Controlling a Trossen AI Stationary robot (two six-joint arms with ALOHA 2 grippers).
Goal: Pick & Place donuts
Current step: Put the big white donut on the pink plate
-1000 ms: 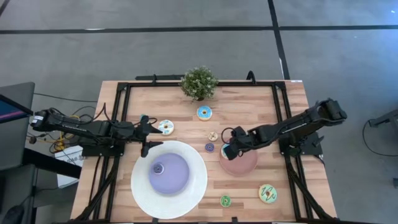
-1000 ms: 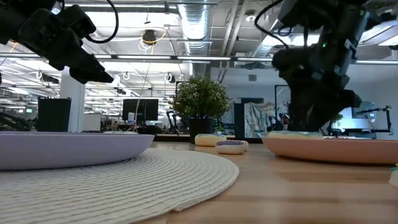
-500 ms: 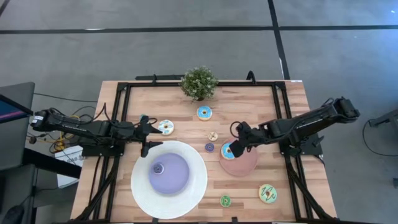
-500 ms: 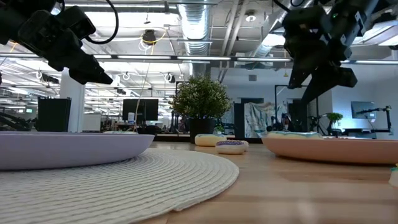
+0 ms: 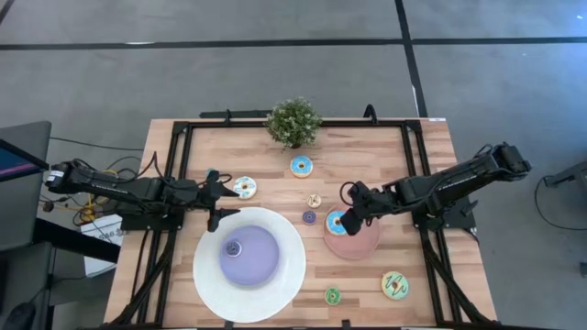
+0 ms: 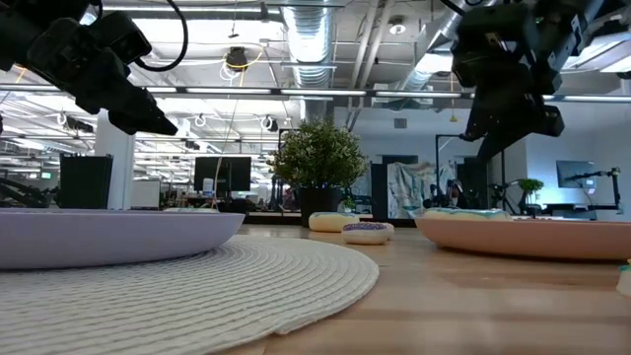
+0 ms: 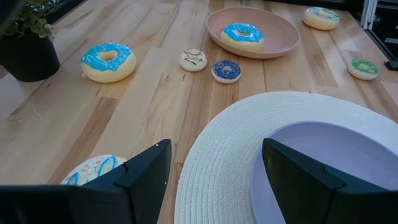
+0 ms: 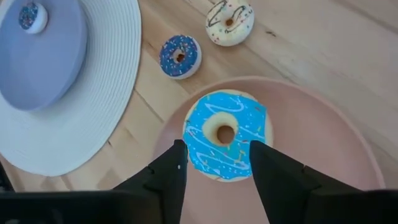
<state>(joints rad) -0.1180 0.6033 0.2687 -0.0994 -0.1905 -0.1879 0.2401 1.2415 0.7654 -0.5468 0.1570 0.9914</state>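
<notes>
A blue-iced donut lies flat in the pink plate. My right gripper hovers open just above it, a finger on either side, touching nothing. On the wood lie another blue donut, a white sprinkled one, a tiny white one and a tiny dark-blue one. A tiny donut sits on the purple plate on the large white placemat. My left gripper waits open above that placemat's far-left rim.
A tiny green donut and a bigger green-and-white one lie near the table's near edge. A potted plant stands at the far edge. Black frame rails run along both sides. Bare wood shows between the plates.
My right gripper has risen from the pink plate. The blue donut it covered a second ago now lies partly uncovered in the plate.
</notes>
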